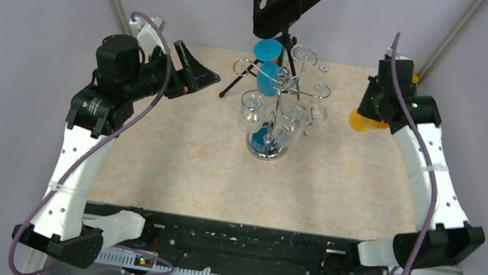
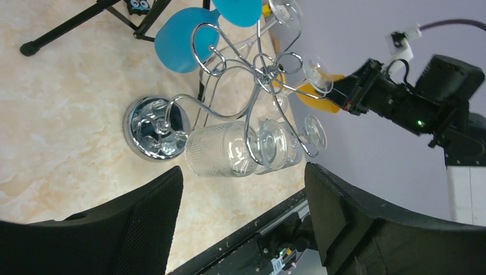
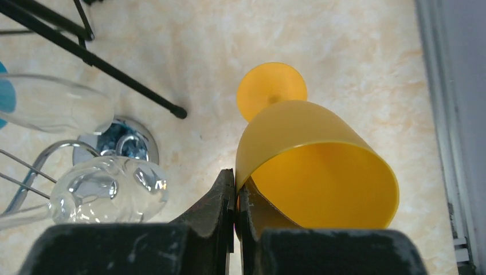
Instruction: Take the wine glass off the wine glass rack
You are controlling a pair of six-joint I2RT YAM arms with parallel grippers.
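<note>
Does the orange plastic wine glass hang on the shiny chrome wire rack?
No, the right gripper holds the orange plastic wine glass by its rim, away from the rack.

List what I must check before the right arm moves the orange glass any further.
1. Right gripper shut on the rim of the orange wine glass: ok.
2. Orange wine glass off the wine glass rack and apart from it: ok.
3. Foot of the orange wine glass resting on the table: no.
4. Left gripper open and empty: ok.
5. Left gripper apart from the clear glasses hanging on the rack: ok.
</note>
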